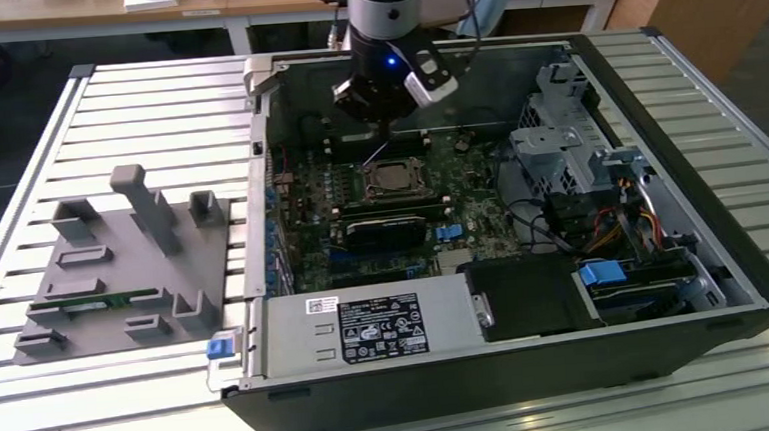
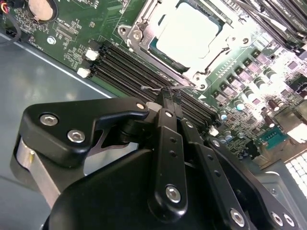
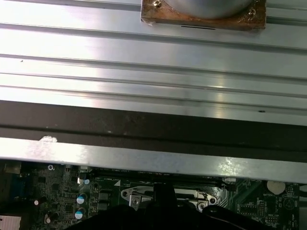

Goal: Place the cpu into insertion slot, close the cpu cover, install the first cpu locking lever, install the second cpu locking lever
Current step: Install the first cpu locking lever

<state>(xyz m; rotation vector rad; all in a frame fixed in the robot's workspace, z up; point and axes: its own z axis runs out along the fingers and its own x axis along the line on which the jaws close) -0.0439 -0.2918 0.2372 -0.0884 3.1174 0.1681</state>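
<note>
In the second wrist view the gripper has its fingers pressed together on a thin wire lever, just beside the socket and over the black memory slots. The cpu lies flat in the insertion slot, with the cpu cover closed down around it. In the exterior view the gripper hangs inside the open computer case, near its far wall, directly behind the socket on the motherboard
</note>
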